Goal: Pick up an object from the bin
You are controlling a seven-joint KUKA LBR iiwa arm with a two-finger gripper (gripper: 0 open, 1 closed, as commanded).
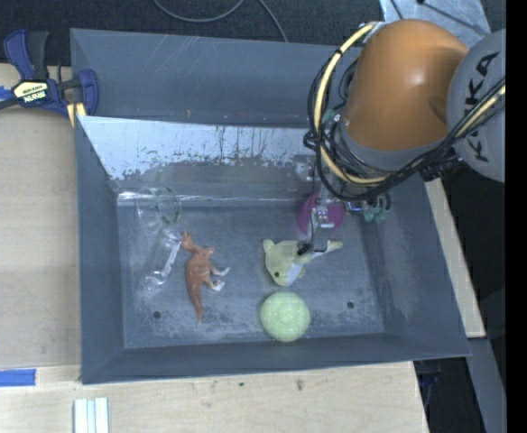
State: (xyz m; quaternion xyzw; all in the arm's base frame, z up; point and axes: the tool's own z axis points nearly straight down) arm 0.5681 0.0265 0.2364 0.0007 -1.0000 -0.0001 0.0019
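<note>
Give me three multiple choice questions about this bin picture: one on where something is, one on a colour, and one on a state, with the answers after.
1. Which thing is the gripper down beside?
A. dinosaur figure
B. pale yellow toy
C. green ball

2. What colour is the dinosaur figure?
A. orange
B. blue
C. black

3. The green ball is:
A. lifted by the gripper
B. outside the bin
C. resting on the bin floor

Answers:
1. B, the gripper sits right at the pale yellow toy.
2. A, its body is plainly orange.
3. C, it lies loose by the lower wall, apart from the gripper.
</note>
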